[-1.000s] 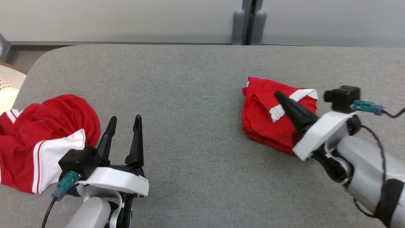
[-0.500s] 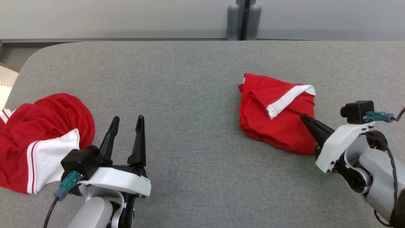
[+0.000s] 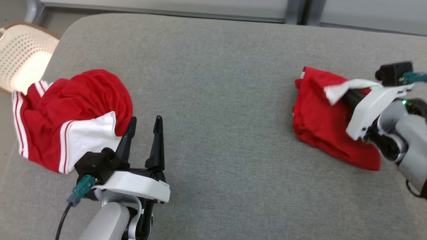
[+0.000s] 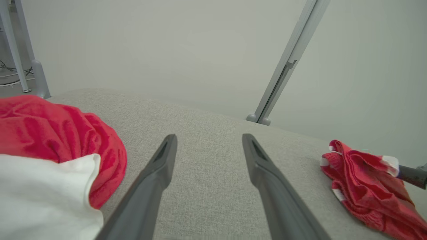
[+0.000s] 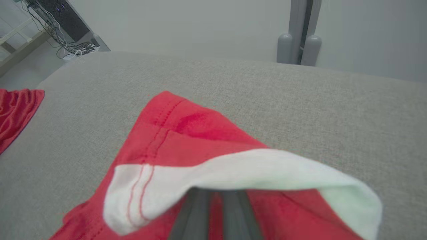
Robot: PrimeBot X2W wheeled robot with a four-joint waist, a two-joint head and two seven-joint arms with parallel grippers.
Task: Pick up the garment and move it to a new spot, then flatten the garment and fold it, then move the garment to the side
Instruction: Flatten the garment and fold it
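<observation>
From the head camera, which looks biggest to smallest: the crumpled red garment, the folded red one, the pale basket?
1. Crumpled garment.
2. Folded garment, partly covered by the right hand.
3. Basket, cut off at the picture's edge, so its real size is unsure.

Lab: grey padded table (image 3: pixel 217 83), partition panels (image 4: pixel 166 50), loose cables (image 5: pixel 75 46)

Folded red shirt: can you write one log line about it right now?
right gripper: shut, tucked under white band | folded red cloth garment: lying on grey fabric table | left gripper: open, empty
</observation>
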